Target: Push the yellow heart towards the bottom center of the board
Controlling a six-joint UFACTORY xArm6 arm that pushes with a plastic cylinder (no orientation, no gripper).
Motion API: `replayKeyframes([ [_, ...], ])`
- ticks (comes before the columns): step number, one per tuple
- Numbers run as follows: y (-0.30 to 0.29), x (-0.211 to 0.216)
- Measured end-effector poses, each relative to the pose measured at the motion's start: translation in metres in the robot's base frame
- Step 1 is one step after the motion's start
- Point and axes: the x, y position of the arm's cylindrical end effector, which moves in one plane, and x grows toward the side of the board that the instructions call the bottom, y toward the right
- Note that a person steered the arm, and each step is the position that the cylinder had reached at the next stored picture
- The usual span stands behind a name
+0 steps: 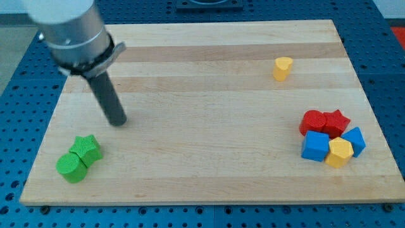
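Note:
The yellow heart [283, 68] sits alone near the view's upper right of the wooden board [202, 152]. My tip [118, 122] rests on the board at the view's left, far to the left of the heart and a little below its level. The tip touches no block. It stands just above and to the right of two green blocks.
A green star [87, 148] and a green cylinder [71, 167] touch at the lower left. At the right edge a cluster holds a red cylinder [312, 122], a red star [336, 121], a blue cube [315, 146], a yellow hexagon [340, 152] and a second blue block [355, 140].

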Motion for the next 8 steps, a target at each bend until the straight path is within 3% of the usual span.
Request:
replayKeyframes([
  [1,0.014,-0.062],
  [2,0.074,-0.113],
  [4,0.243,-0.164],
  [6,0.334,-0.13],
  [8,0.338,-0.089],
])
